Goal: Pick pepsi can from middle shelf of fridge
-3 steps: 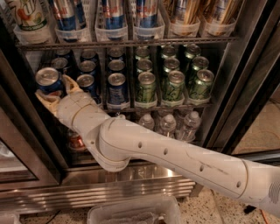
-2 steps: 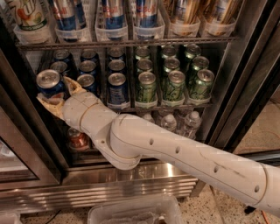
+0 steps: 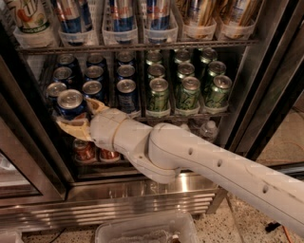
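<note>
As it grips the blue, silver-lidded pepsi can (image 3: 70, 102), the tool (image 3: 81, 117) fronts the fridge (image 3: 142, 191).

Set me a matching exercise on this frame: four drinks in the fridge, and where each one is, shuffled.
1. short blue aluminium Pepsi can with a silver lid
2. short green cans
3. red cans
4. tall slim blue cans

A. top rack
B. below the middle wire shelf, under the white arm
C. right side of the middle shelf
D. gripped in the tan two-finger tool, left front of the middle shelf

Pairs: 1-D, 2-C, 3-B, 4-A.
</note>
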Action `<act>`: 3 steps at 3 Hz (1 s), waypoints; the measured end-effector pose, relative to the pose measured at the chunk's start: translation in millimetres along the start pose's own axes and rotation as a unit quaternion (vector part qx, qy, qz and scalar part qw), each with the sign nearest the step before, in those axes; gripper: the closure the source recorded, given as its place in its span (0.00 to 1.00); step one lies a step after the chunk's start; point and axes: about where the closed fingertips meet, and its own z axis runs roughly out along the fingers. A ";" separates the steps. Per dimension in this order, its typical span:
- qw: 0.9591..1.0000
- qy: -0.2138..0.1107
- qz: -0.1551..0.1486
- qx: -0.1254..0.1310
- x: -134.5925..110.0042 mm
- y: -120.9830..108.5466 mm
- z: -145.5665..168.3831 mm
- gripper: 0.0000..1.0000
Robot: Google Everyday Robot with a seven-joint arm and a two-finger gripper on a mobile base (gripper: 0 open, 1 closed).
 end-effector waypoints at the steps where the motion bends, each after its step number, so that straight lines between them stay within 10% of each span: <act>1: 0.999 -0.001 0.013 -0.039 4.3 9.8 -28.1 1.00; 3: 0.998 0.002 0.033 -0.053 6.1 14.3 -95.0 1.00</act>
